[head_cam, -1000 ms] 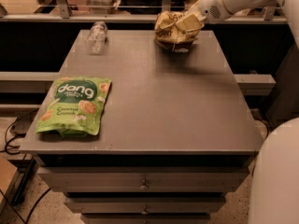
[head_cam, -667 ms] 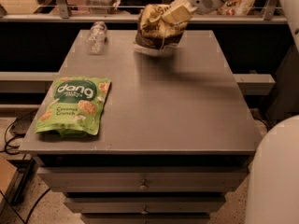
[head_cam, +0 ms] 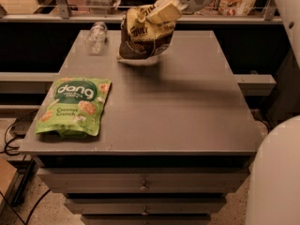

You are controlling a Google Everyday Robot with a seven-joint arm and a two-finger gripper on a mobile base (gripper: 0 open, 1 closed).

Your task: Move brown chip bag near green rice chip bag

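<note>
The brown chip bag [head_cam: 143, 35] with its yellow band hangs in the air above the back middle of the grey table [head_cam: 187, 107], tilted. My gripper [head_cam: 157, 13] is shut on its top edge, reaching in from the upper right. The green rice chip bag [head_cam: 75, 106] lies flat at the table's front left, with its white "dang" logo facing up. The brown bag is well behind and to the right of the green bag, apart from it.
A clear plastic bottle [head_cam: 96, 35] lies on its side at the table's back left. A shelf rail [head_cam: 70, 18] runs behind the table. Drawers [head_cam: 145, 186] sit under the tabletop. A white part of my arm fills the lower right corner.
My gripper has carried the brown chip bag up off the table's back right and leftward toward the back middle. The green bag and bottle have not moved.
</note>
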